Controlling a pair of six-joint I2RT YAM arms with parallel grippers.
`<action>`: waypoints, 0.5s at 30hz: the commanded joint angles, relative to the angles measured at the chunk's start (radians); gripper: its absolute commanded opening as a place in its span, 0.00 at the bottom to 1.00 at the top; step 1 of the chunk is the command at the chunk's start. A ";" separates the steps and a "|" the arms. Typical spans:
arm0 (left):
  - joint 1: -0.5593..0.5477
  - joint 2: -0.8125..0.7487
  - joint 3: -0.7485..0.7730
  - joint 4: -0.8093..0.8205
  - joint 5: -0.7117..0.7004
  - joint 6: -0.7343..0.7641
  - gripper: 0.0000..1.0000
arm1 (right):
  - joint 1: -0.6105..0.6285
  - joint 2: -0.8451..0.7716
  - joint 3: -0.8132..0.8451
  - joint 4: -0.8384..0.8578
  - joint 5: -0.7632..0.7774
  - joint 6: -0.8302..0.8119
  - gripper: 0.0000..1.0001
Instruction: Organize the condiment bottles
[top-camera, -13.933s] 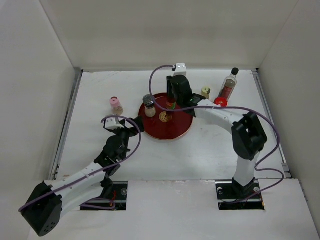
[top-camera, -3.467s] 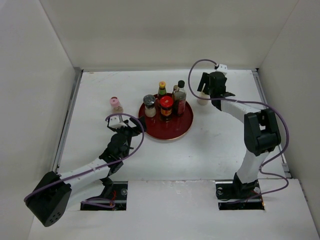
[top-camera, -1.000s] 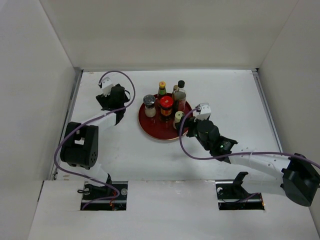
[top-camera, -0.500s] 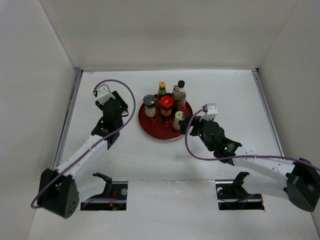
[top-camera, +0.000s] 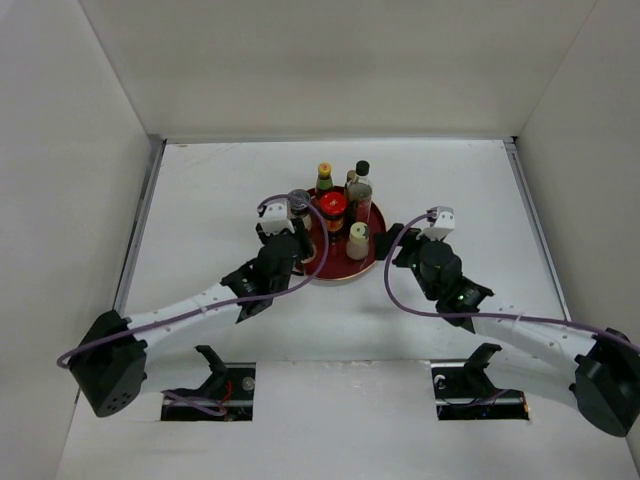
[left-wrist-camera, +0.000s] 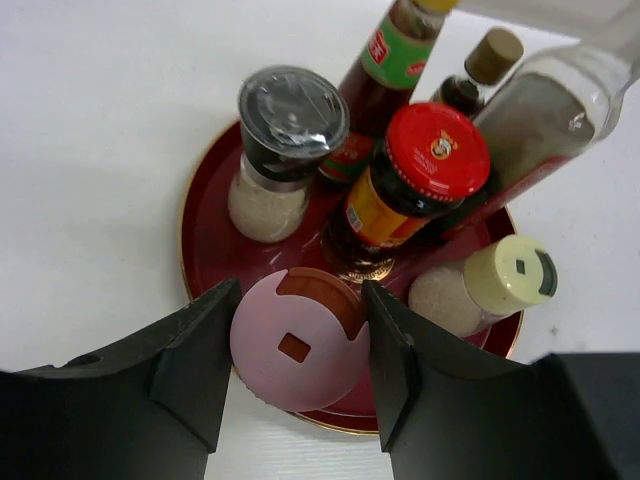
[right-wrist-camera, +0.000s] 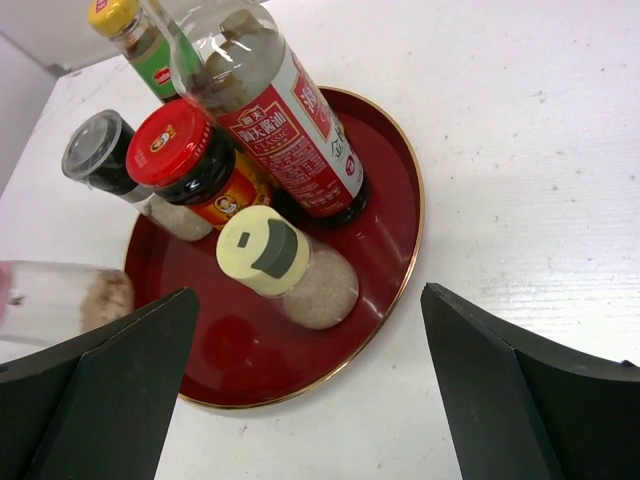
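left gripper (left-wrist-camera: 297, 335) grips pink-capped bottle (left-wrist-camera: 300, 352) over tray (left-wrist-camera: 205, 250) (perhaps touching it).

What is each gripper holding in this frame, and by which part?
The left gripper holds the pink-capped bottle at its top, one finger on either side of the cap. The right gripper is open and holds nothing.

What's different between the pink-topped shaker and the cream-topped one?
The pink-topped shaker is gripped by the left hand at the red tray's edge; the cream-topped shaker stands free on the tray. The cream-topped one's cap has a dark tab; the pink-topped one's has a small square hole and a larger opening at the rim. Both are small clear shakers of pale powder.
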 joint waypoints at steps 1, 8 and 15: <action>-0.029 0.073 0.023 0.154 -0.002 -0.005 0.36 | -0.001 0.004 0.003 0.070 0.006 0.013 1.00; -0.026 0.253 0.027 0.207 -0.013 0.012 0.37 | -0.001 0.043 0.013 0.073 0.006 0.011 1.00; -0.047 0.282 -0.008 0.274 -0.036 0.012 0.60 | -0.001 0.061 0.016 0.079 0.001 0.010 1.00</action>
